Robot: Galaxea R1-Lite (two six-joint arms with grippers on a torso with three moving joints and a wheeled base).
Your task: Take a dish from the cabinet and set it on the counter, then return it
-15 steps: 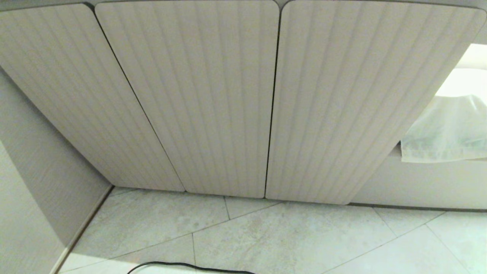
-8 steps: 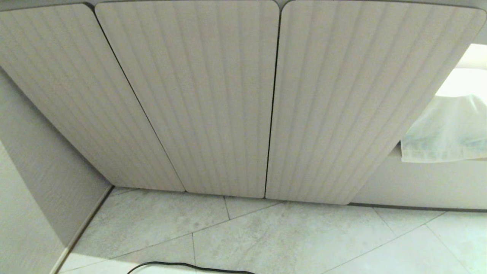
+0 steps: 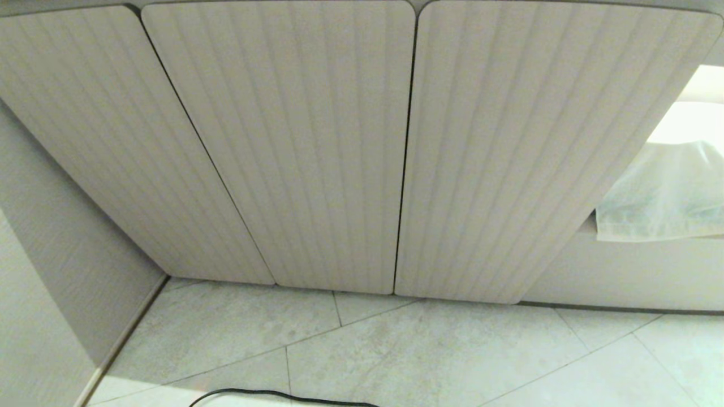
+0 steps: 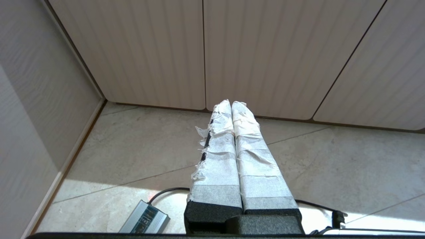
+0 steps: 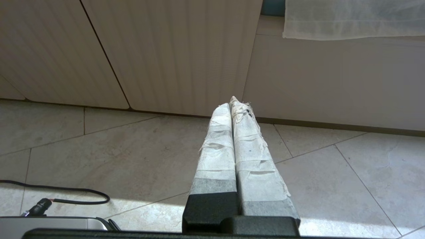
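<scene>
beige ribbed doors of the cabinet (image 3: 277, 147) fill the head view, all three shut, standing on a pale tiled floor (image 3: 430, 350). the dish is nowhere in sight; most likely it sits behind one of these doors, though which one cannot be told. at far left a plain wall (image 3: 51, 237) meets the cabinet in a corner, and a black cable (image 3: 271, 394) trails over the tiles near the robot.

the left gripper (image 4: 231, 105) hangs low over the floor, pointed at the doors, its taped jaws pressed together on nothing. the right gripper (image 5: 234, 103) hangs the same way further right, jaws closed and empty too. past the last door a thin white cloth (image 3: 662, 192) drapes over a ledge.

judging by the task, a door must be opened first. a dish is probably light, stiff, smooth and breakable, so the rim looks the best place to pinch, one jaw inside and one outside, gently and squarely.
</scene>
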